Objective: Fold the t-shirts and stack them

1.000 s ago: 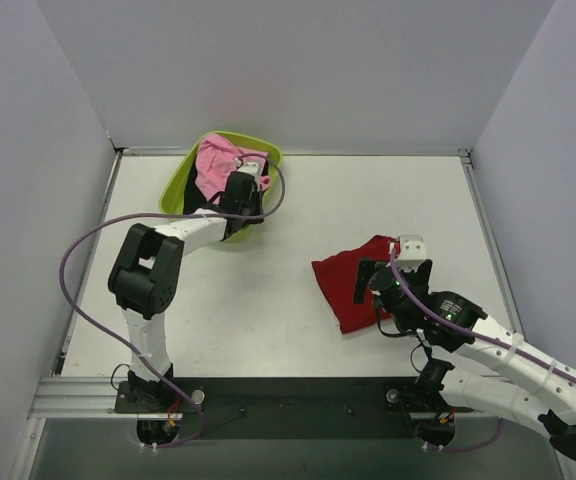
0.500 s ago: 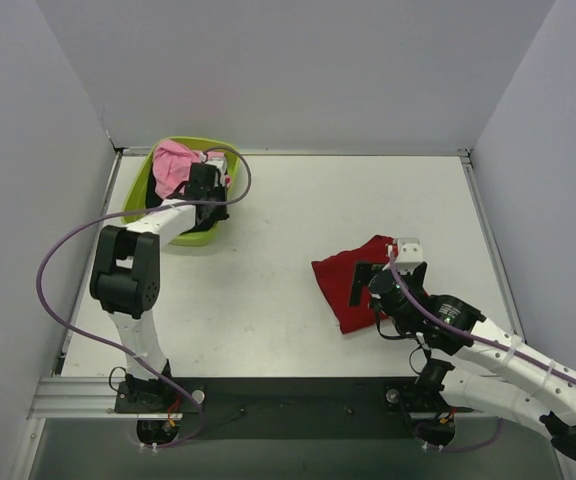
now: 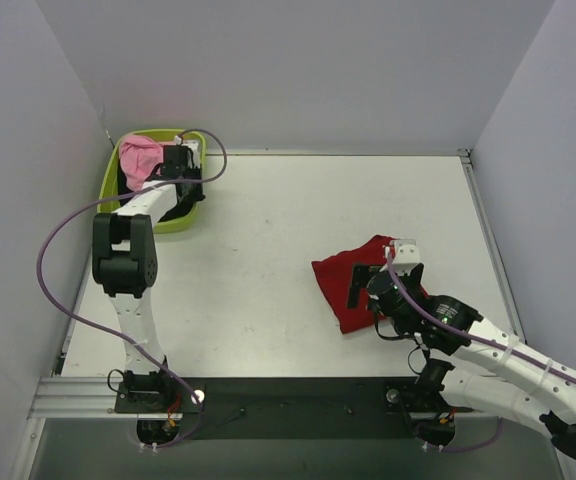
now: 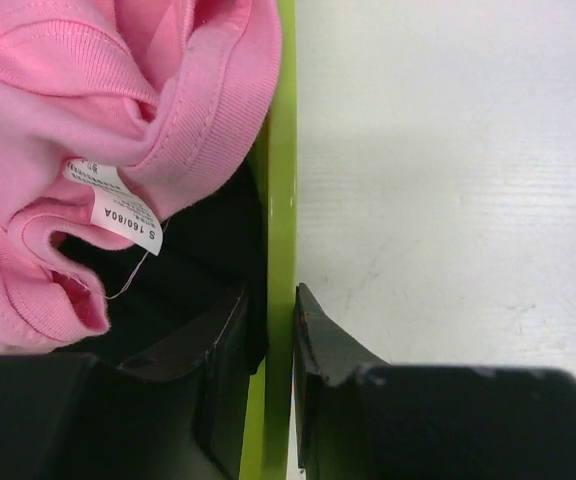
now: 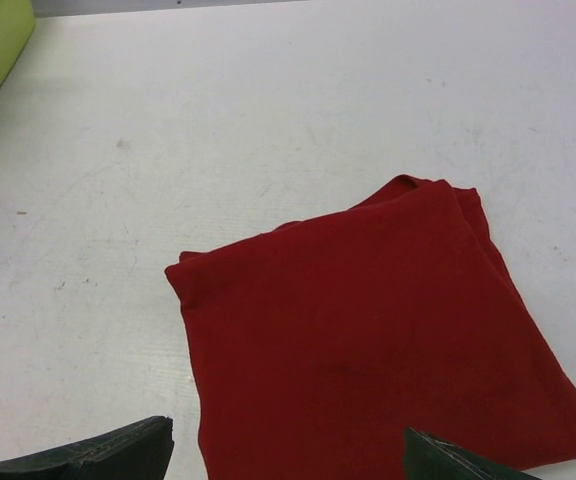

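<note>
Red cloth lies nearest: the deep red t-shirt (image 5: 388,340) sits folded flat on the table (image 3: 268,240), right of centre, just ahead of the right arm. The right gripper (image 5: 286,445) hangs above its near edge with fingers spread wide, holding nothing. This shirt looks light, limp and several layers thick. Pinched at one corner it would likely sag and fall open, so a hold along a folded edge, through all the layers, seems the safer choice.

Farther off, in the far left corner of the table, stands the lime green tub (image 3: 183,222). The left gripper (image 4: 273,310) is closed on its thin plastic rim, one finger inside the wall and one outside. The light pink t-shirt (image 4: 88,100) lies crumpled inside the tub, just beside those fingers, its ribbed collar and white label (image 4: 118,205) turned upward. Something dark lies beneath it; I cannot tell what. The pink knit should be soft, light and not slippery. The thicker collar band offers the firmest bite, though a tub this light may well lift or slide as the cloth drags out.
</note>
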Motion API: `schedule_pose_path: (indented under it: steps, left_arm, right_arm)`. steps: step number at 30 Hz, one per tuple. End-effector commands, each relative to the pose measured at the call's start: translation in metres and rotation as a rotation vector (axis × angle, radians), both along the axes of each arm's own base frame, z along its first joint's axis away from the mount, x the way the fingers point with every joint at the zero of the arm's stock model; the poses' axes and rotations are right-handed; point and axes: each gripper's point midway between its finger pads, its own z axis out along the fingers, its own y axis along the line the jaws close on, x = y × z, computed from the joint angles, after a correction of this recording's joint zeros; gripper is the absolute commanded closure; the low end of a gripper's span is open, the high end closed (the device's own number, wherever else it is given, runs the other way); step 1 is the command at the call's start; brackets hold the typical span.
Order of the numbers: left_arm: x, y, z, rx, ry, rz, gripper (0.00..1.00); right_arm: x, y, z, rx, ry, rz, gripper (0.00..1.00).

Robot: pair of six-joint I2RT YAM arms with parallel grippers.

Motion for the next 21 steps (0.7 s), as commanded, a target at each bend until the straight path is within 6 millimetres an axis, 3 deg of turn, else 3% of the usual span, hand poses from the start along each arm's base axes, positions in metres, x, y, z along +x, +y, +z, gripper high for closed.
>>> schedule_pose_path:
  steps: [1, 6, 14, 15, 18, 21]
  left_arm:
    - [0.007, 0.019, -0.021, 0.016, 0.064, -0.007, 1.0]
    - [0.019, 0.026, -0.024, 0.049, 0.055, -0.024, 1.0]
    - [0.03, 0.04, -0.019, 0.036, 0.032, -0.008, 0.91]
    - [0.03, 0.057, -0.018, 0.022, 0.029, 0.015, 0.9]
    - [0.031, 0.078, -0.011, 0.017, 0.007, 0.02, 0.81]
    - [0.03, 0.093, -0.006, -0.027, -0.006, 0.038, 0.67]
  right_arm:
    - [0.0, 0.006, 0.0, -0.004, -0.001, 0.019, 0.0]
    - [0.0, 0.006, -0.002, -0.011, 0.004, 0.024, 0.0]
    - [0.0, 0.004, -0.005, -0.039, 0.008, 0.027, 0.0]
    - [0.0, 0.004, -0.004, -0.037, 0.007, 0.027, 0.0]
    - [0.0, 0.004, -0.001, -0.038, 0.006, 0.031, 0.0]
    - [-0.002, 0.001, -0.001, -0.046, 0.008, 0.03, 0.0]
